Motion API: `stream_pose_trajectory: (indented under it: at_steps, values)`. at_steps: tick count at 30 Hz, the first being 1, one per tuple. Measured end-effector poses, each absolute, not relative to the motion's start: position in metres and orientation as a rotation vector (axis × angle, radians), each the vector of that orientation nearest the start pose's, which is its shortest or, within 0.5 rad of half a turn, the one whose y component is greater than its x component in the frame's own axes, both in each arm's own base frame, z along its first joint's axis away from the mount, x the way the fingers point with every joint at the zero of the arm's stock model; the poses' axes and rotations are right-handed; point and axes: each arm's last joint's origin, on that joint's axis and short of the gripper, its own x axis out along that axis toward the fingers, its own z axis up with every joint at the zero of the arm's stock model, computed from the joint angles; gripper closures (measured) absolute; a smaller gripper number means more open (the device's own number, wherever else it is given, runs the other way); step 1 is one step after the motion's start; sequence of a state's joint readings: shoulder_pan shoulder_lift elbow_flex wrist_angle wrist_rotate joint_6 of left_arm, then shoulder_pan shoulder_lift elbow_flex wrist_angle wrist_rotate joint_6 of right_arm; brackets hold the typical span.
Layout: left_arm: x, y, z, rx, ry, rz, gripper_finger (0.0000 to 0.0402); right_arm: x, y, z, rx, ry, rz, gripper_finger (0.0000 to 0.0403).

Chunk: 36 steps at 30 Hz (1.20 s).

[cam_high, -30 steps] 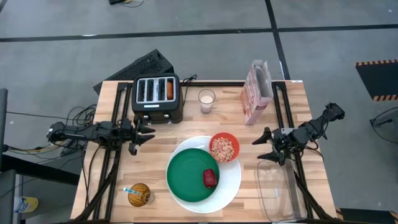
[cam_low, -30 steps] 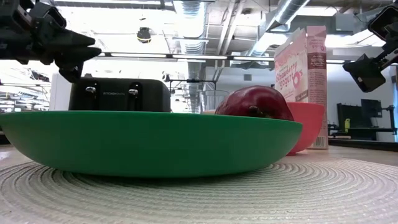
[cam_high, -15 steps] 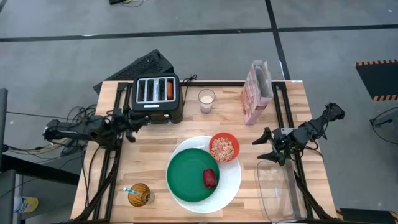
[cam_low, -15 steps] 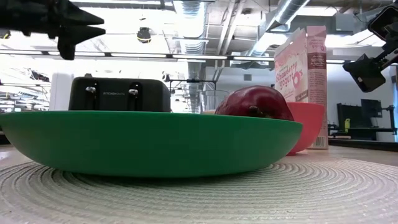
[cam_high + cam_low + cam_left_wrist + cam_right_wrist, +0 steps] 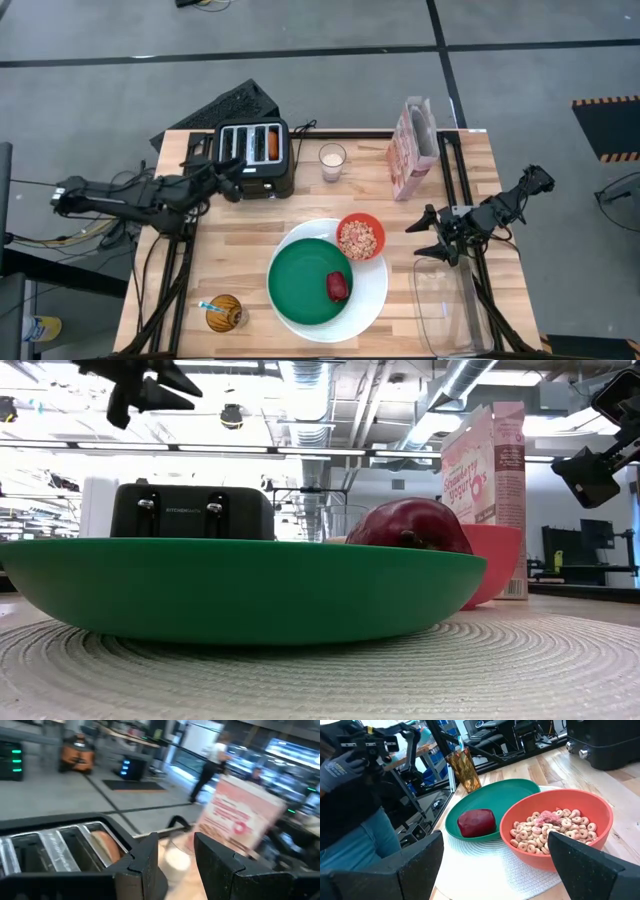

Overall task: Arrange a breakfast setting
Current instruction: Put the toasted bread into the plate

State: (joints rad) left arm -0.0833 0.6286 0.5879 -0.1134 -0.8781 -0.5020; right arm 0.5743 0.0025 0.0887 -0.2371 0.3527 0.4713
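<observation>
The left gripper (image 5: 232, 166), fingers spread and empty, has swung far to the toaster (image 5: 252, 156), likely for the round toasted bread (image 5: 273, 143).

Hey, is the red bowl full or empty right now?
Filled, roughly to mid-height. The red bowl on the white plate holds ring-shaped cereal with a few pink pieces, seen from above and from the right wrist.

overhead view, table-level view, both sharing toaster (image 5: 252, 153)
</observation>
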Motion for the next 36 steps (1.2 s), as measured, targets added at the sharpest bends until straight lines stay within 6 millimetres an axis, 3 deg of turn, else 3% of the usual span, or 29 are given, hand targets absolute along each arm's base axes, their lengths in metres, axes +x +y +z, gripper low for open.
stream_pose_trajectory:
  at_steps: [6, 13, 20, 26, 36]
  values:
    - [0.165, 0.024, 0.306, -0.437, -0.066, 0.933, 0.0288, 0.08, 0.04, 0.171, 0.401, 0.185, 0.185, 0.0025]
    - [0.189, 0.054, 0.305, -0.517, -0.079, 0.983, 0.0274, 0.08, 0.04, 0.171, 0.401, 0.185, 0.185, 0.0025]
    - [0.206, 0.093, 0.286, -0.621, -0.056, 1.01, 0.0235, 0.08, 0.04, 0.171, 0.401, 0.185, 0.185, 0.0025]
    - [0.211, 0.119, 0.27, -0.768, -0.009, 1.0, 0.023, 0.08, 0.04, 0.171, 0.401, 0.185, 0.185, 0.0025]
    - [0.229, 0.153, 0.303, -0.729, 0.296, 1.102, 0.0231, 0.08, 0.04, 0.171, 0.401, 0.185, 0.185, 0.0025]
